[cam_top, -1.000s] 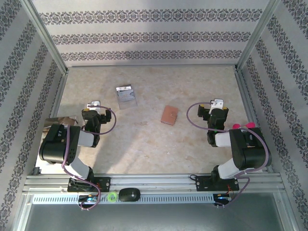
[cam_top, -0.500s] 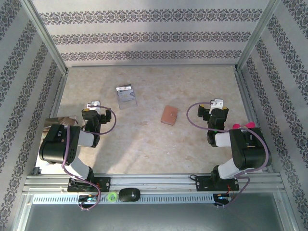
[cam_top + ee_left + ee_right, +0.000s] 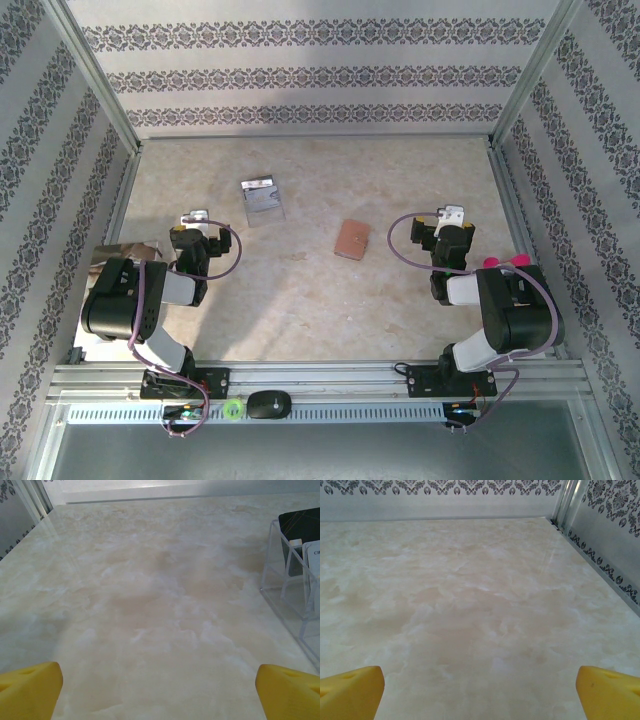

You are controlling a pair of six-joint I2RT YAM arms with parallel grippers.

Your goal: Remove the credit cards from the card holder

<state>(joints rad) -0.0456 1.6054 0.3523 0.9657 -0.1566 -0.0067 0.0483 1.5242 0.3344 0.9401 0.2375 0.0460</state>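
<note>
Reaching for the card holder [image 3: 351,240] looks like the step in hand. In the top view it lies apparently folded shut, tan face up, on the table [image 3: 320,310], right of centre and well apart from both arms. It is nearer the right gripper [image 3: 452,216], which is open and empty. The left gripper [image 3: 196,220], also open and empty, sits near the clear plastic case [image 3: 262,198]. One arm should probably pin one half while the other lifts the flap before pulling any card. From the left wrist, yellow fingertips [image 3: 30,690] stand wide over bare marble; the case at the right edge shows cut-off letters, perhaps "CH". From the right wrist, wide yellow fingertips [image 3: 350,687] frame bare table, with no legible writing.
</note>
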